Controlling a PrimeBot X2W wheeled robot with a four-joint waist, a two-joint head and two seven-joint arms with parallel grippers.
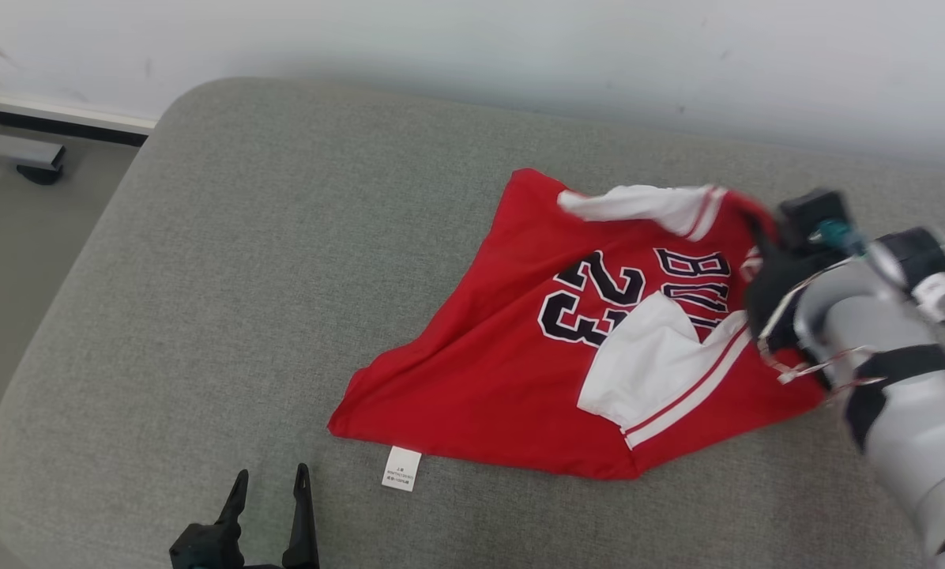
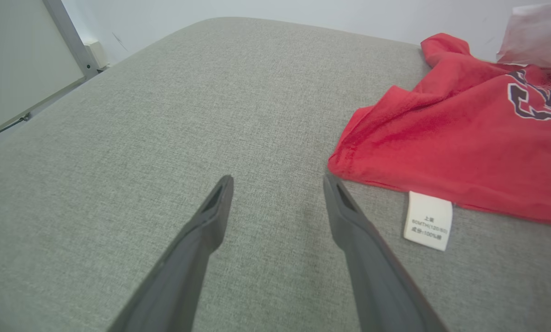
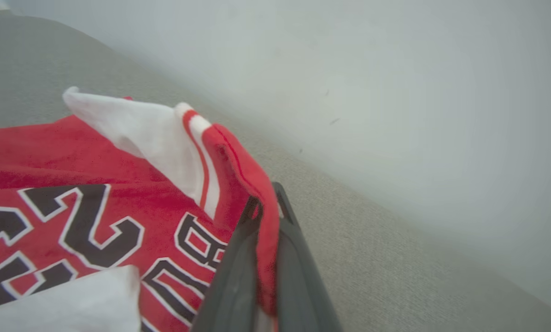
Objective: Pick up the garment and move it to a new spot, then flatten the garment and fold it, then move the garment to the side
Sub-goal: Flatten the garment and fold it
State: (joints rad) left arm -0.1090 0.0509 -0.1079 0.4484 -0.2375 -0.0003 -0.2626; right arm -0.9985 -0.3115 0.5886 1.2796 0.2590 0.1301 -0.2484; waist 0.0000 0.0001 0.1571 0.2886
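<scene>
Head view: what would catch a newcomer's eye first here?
The red jersey with a black 23 lies rumpled right of centre on the grey cushion. The right gripper is shut on its red edge at the far right. The left gripper stands open near the white label at the lower left.

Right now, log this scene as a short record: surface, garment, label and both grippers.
surface: grey cushion
garment: red jersey, rumpled on the cushion, number 23 facing up, white sleeves folded over it
label: white tag, lying on the cushion at the near hem
left gripper: open, over bare cushion near the hem corner, holding nothing
right gripper: shut on a red fold by the striped sleeve edge
</scene>
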